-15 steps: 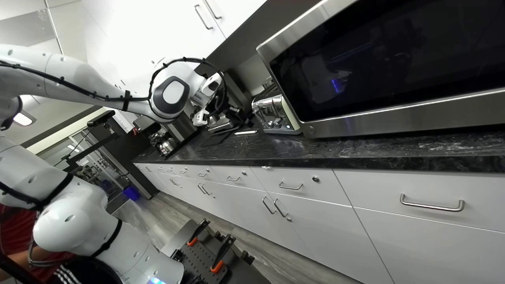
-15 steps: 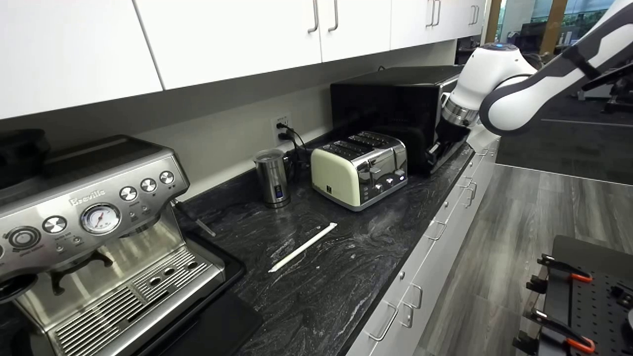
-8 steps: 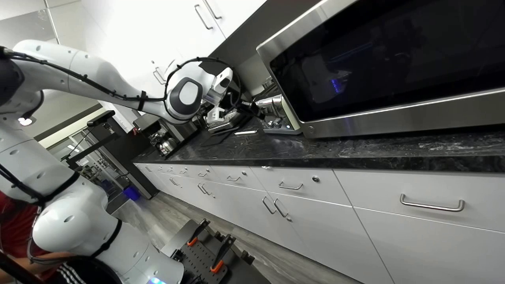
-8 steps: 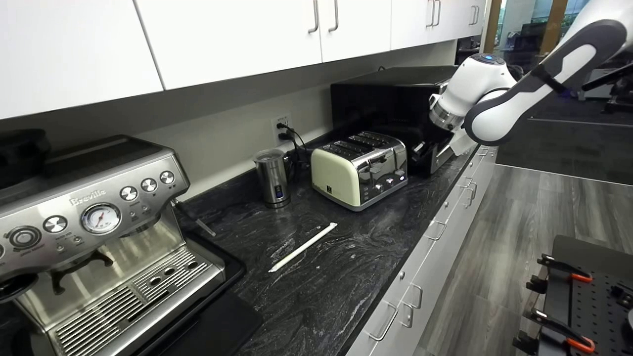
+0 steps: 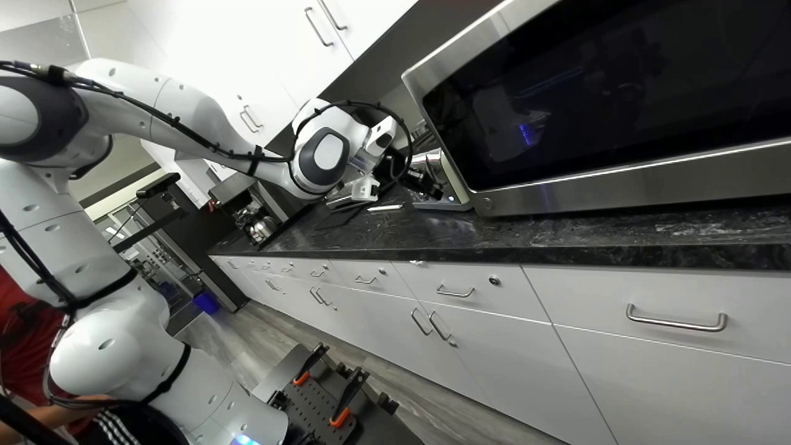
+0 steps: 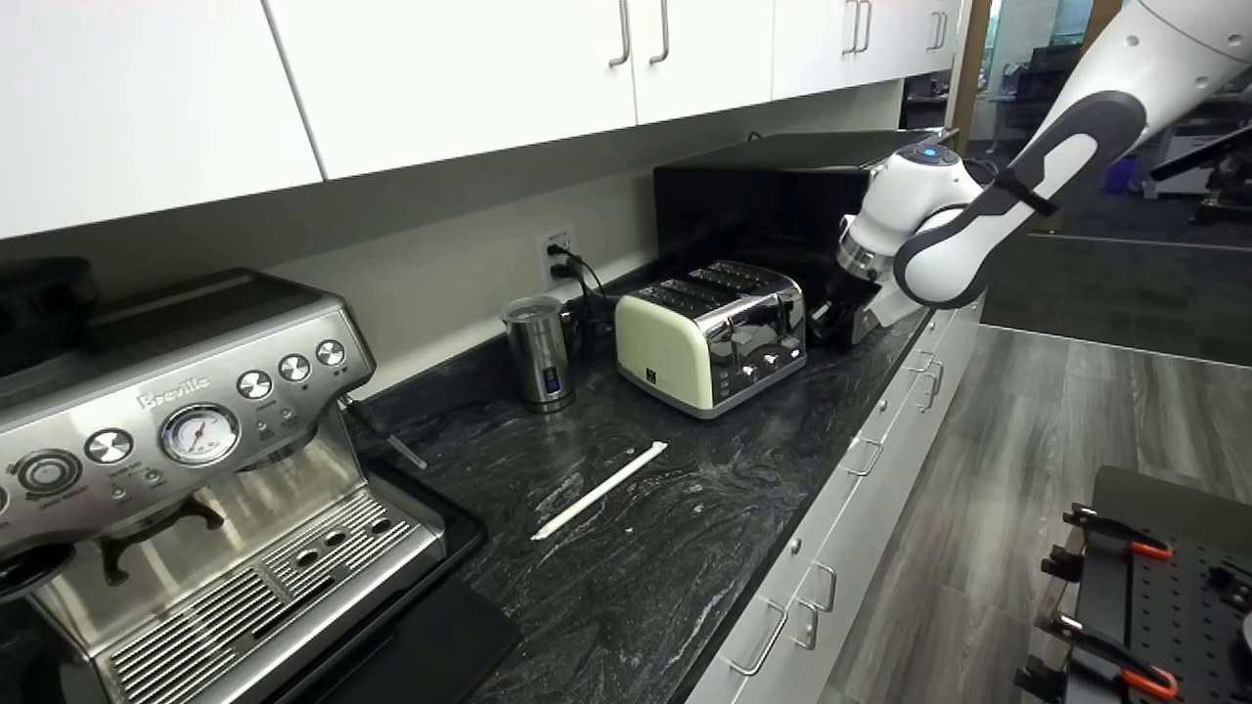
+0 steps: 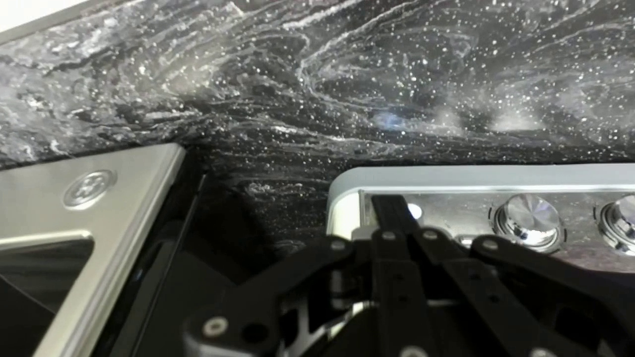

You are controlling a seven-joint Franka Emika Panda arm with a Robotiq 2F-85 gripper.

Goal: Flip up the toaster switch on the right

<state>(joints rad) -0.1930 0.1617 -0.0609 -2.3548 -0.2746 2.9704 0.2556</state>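
The toaster has a shiny silver face and cream sides (image 6: 667,350) and stands on the dark counter. Its cream edge (image 5: 455,179) shows in an exterior view beside the microwave. In the wrist view its grey base rim (image 7: 496,178) and a round silver knob (image 7: 531,218) show. My gripper (image 7: 389,199) is shut and empty, in front of the toaster's microwave-side end, its tip beside a lit white light (image 7: 415,211). The gripper (image 5: 437,193) is also at the toaster's face in both exterior views (image 6: 820,318). My fingers largely hide the right switch; I cannot tell whether they touch it.
The large microwave (image 5: 618,93) stands close beside the toaster, and its steel frame (image 7: 134,208) shows in the wrist view. A steel jug (image 6: 536,352), a white wrapped straw (image 6: 599,491) and a coffee machine (image 6: 196,430) are on the counter. Upper cabinets (image 6: 469,78) hang above.
The arm has moved down and inward, bringing the gripper from near the microwave's front corner to the toaster's face. The toaster has not visibly moved.
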